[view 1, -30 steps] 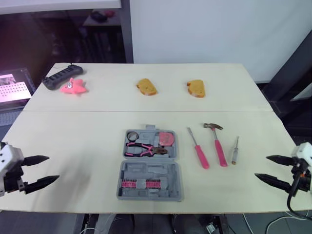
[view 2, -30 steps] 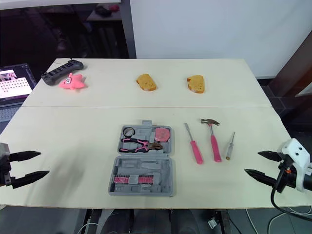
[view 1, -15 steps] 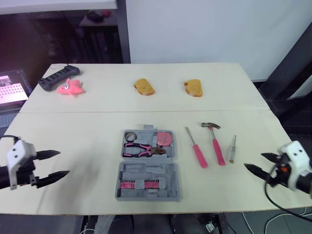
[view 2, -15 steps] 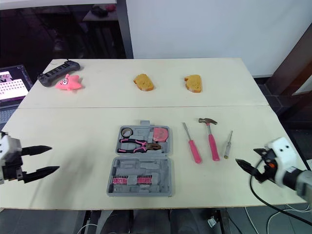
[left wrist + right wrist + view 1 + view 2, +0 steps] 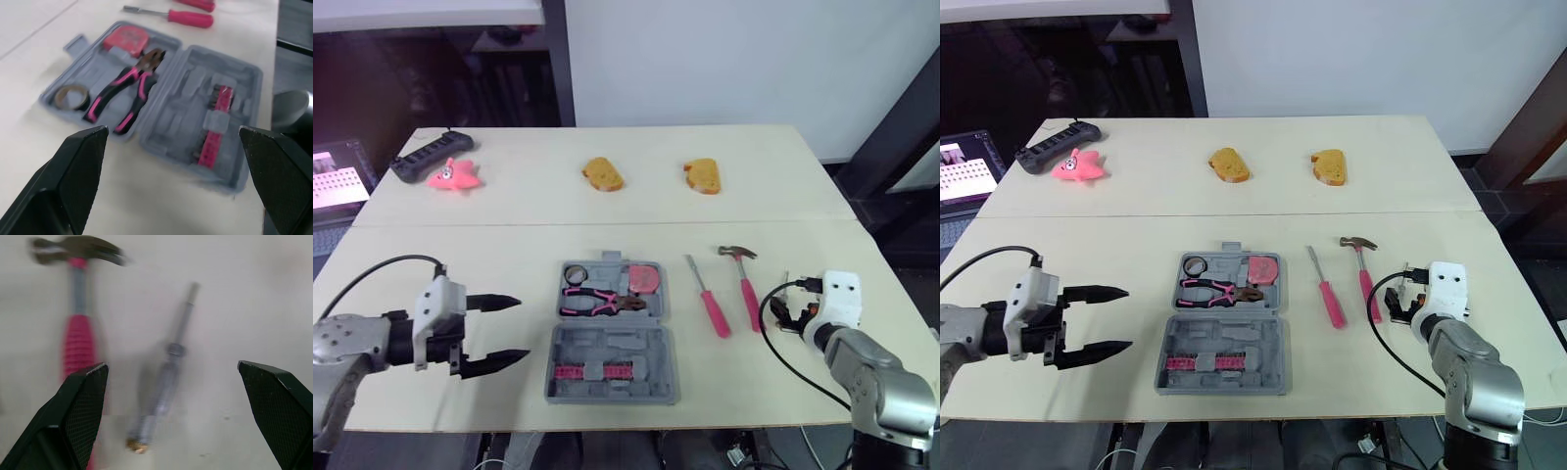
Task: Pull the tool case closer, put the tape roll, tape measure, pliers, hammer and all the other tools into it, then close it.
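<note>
The grey tool case lies open mid-table, holding the tape roll, pink-handled pliers and pink tape measure in its far half, and a pink bit strip in its near half. To its right lie a pink screwdriver, the hammer and a small grey screwdriver. My left gripper hovers open just left of the case, pointing at it. My right gripper is open over the grey screwdriver, with the hammer beside one finger.
Two orange bread-shaped pieces lie on the far half of the table. A pink star toy and a black power strip sit at the far left corner. A lit screen stands off the left edge.
Both arms have come inward from the table's front corners. The left gripper now sits beside the case, and the right gripper has reached the grey screwdriver. The tools have not moved.
</note>
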Available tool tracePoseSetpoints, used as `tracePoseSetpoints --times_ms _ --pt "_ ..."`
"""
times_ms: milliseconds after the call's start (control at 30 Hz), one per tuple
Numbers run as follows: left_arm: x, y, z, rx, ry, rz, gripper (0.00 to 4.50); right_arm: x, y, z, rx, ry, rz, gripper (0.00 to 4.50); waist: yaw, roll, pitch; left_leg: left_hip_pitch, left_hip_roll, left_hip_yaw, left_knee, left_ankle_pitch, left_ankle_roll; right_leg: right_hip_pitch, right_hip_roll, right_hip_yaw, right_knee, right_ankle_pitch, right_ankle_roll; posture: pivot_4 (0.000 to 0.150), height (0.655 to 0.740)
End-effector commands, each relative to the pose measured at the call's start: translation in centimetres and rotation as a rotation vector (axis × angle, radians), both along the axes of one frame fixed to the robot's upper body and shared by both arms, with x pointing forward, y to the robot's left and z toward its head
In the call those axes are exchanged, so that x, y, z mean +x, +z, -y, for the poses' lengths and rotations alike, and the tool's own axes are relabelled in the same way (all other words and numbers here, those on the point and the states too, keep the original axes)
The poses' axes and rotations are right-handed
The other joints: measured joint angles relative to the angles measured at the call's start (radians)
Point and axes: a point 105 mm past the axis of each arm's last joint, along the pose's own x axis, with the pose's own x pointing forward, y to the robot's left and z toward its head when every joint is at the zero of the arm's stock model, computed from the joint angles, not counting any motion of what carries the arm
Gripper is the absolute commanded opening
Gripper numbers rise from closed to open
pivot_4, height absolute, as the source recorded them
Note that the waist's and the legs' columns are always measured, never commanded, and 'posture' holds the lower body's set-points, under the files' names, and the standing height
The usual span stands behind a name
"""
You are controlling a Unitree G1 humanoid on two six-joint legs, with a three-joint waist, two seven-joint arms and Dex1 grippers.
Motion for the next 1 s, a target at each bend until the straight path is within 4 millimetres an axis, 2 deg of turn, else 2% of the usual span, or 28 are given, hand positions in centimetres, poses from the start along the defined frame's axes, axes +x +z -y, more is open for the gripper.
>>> tracePoseSetpoints --times_ms 33,267,400,600,700,800,867,933,1000 --pt "-0.6 1.1 1.0 -0.017 -0.053 0.046 4.47 0.8 0.2 0.4 -0.001 -0.031 0.024 4.50 -0.001 0.000 0.000 0.000 0.000 0.000 0.000 0.000 0.000 0.000 0.000 0.000 0.000 0.000 0.000 0.150 0.7400" --pt "-1.0 1.1 1.4 -0.008 -0.067 0.049 4.47 2.0 -1.5 -0.4 0.023 -0.040 -0.025 4.50 0.000 0.000 0.000 0.000 0.000 0.000 0.000 0.000 0.000 0.000 0.000 0.000 0.001 0.000 0.000 0.150 0.7400" --pt "-0.9 1.1 1.6 -0.008 -0.068 0.054 4.50 2.1 -2.1 -0.2 0.019 -0.057 -0.048 3.22 0.000 0.000 0.000 0.000 0.000 0.000 0.001 0.000 0.000 0.001 0.000 0.000 0.001 0.000 0.000 0.150 0.7400" --pt "-0.7 1.1 1.7 -0.003 -0.068 0.056 4.50 2.3 -2.6 -0.1 0.023 -0.057 -0.056 0.14 0.002 -0.001 -0.001 0.000 0.000 0.000 0.001 0.000 0.000 0.002 0.000 0.000 0.000 0.000 0.000 0.150 0.7400" --pt "-0.7 1.1 1.7 -0.002 -0.068 0.057 4.50 2.2 -2.3 0.2 0.025 -0.066 -0.045 0.01 0.002 -0.001 -0.001 0.001 0.000 0.000 0.001 0.000 0.000 0.002 0.000 0.000 0.000 0.000 0.000 0.150 0.7400" --pt "-0.6 1.2 1.7 -0.003 -0.065 0.057 4.50 2.8 0.1 0.2 0.015 -0.050 0.058 0.01 0.002 -0.001 -0.001 0.001 0.000 0.000 0.001 0.000 0.000 0.002 0.000 0.000 0.000 0.000 0.000 0.150 0.7400" --pt "-0.5 1.1 1.7 -0.002 -0.058 0.058 4.50 3.1 3.3 -0.3 -0.011 0.004 0.172 0.01 0.002 0.001 0.000 0.000 0.000 0.000 0.001 0.000 0.000 0.001 0.000 0.000 0.001 0.000 0.001 0.150 0.7400" --pt "-0.3 1.1 1.6 -0.001 -0.052 0.060 4.50 3.1 5.4 -0.9 -0.033 0.046 0.239 0.01 0.001 0.004 0.001 0.000 0.000 0.000 0.001 0.000 0.000 0.000 0.000 0.000 0.001 0.000 0.001 0.150 0.7400" --pt "-0.1 1.2 1.5 -0.005 -0.043 0.059 4.50 2.5 8.0 -2.6 -0.008 0.152 0.310 0.01 0.001 0.004 0.001 0.000 0.000 0.000 0.001 0.000 0.000 0.000 0.000 0.000 0.001 0.000 0.001 0.150 0.7400"
